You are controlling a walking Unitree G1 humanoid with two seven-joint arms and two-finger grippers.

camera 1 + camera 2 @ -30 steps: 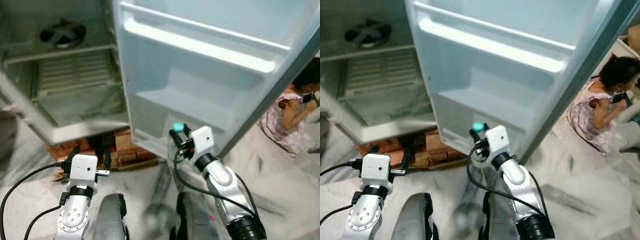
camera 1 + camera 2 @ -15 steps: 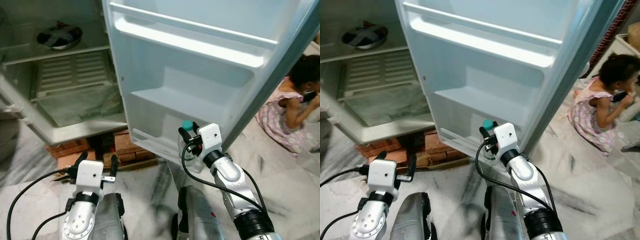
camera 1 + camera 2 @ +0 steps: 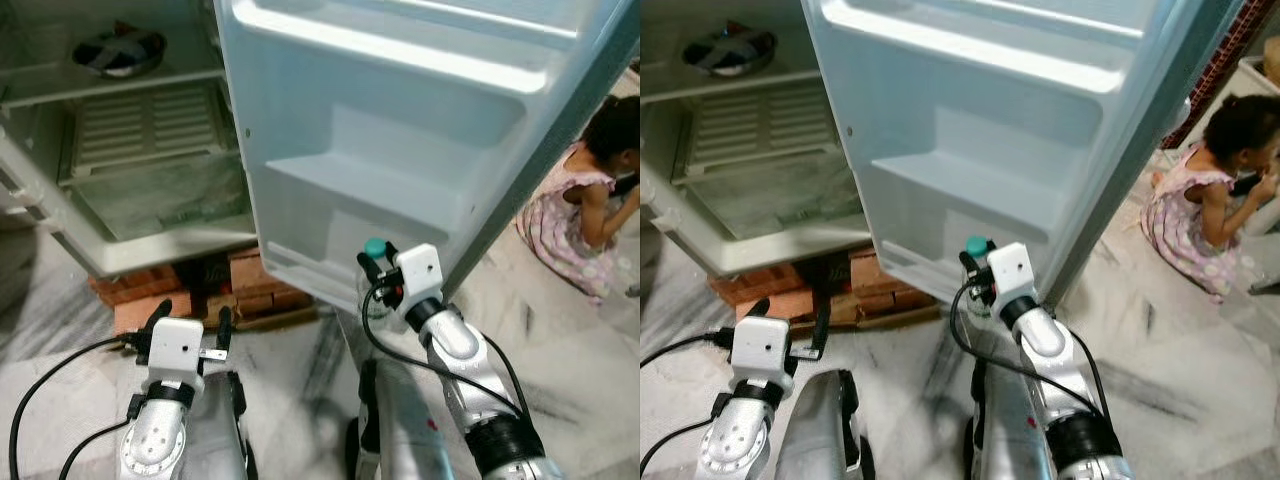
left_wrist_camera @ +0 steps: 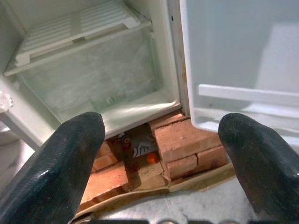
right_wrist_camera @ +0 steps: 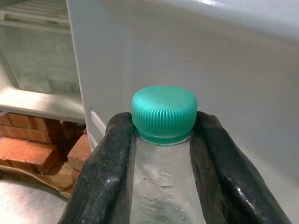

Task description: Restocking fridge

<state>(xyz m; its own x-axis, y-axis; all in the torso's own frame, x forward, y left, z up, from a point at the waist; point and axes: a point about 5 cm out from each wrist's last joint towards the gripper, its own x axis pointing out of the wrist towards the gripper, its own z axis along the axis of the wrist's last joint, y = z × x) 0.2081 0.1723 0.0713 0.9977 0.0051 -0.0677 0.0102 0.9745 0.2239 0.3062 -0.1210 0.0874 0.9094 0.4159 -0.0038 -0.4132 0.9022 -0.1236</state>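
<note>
Low down by the open door (image 3: 400, 120), the right gripper (image 3: 378, 262) has its jaws closed on a bottle (image 5: 161, 186); the black fingers (image 5: 105, 172) clamp the clear neck just under the green cap (image 5: 163, 113), and the bottle stands upright; it sits just in front of the door's bottom shelf (image 3: 300, 280), near that shelf's outer edge (whether it touches the plastic cannot be told); above it, a second door shelf (image 3: 370, 190) juts out; the silver right arm (image 3: 460, 350) reaches up from below with a black cable (image 3: 400, 360) looping off its wrist.

The left gripper (image 3: 188, 322) hangs lower, over the floor (image 3: 60, 330), jaws spread wide with nothing between them; its two fingers (image 4: 60, 168) frame the foot of the fridge (image 3: 130, 190); bricks (image 4: 180, 142) prop the cabinet's front bottom edge, resting on a board (image 4: 196, 179); some small dark and orange scraps lie between the bricks, too small to name.

Inside, a white slatted shelf (image 3: 150, 125) sits above the frosted drawer cover (image 4: 93, 79); on the ledge above rests a dark round bowl (image 3: 118, 50).

To the right of the door's edge, a person (image 3: 590, 210) in a pink patterned dress sits on the marble floor, one hand raised.
</note>
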